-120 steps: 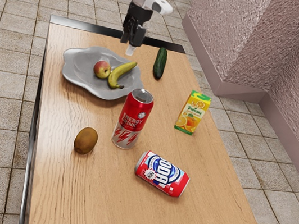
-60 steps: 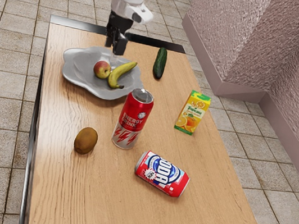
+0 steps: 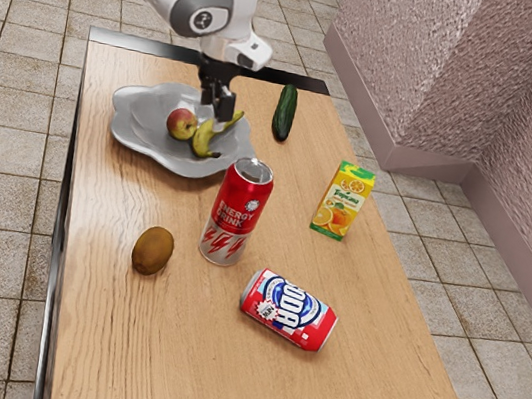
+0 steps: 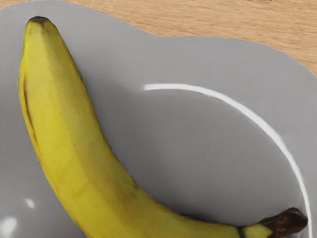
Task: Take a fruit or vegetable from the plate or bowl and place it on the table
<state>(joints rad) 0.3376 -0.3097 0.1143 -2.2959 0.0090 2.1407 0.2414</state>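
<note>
The end effector (image 3: 215, 110) is right over the banana (image 3: 205, 138), looks open from here, and has nothing in it. That banana's on the plate (image 3: 132, 139), beside the apple (image 3: 182, 124). Reaching seems nearly done; gripping, lifting and setting it on the surface (image 3: 160, 355) remain.

The tall red can (image 3: 236, 211) reads "ENERGY DRINK"; the can on its side (image 3: 290, 311), "ODA"; the carton (image 3: 344, 201), "Tropicana".

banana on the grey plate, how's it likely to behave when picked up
The banana should stay fairly stiff, as its plump curve looks firm. Gripped near one end, its long, bent shape may make it twist. The smooth peel might slip a little.
</note>
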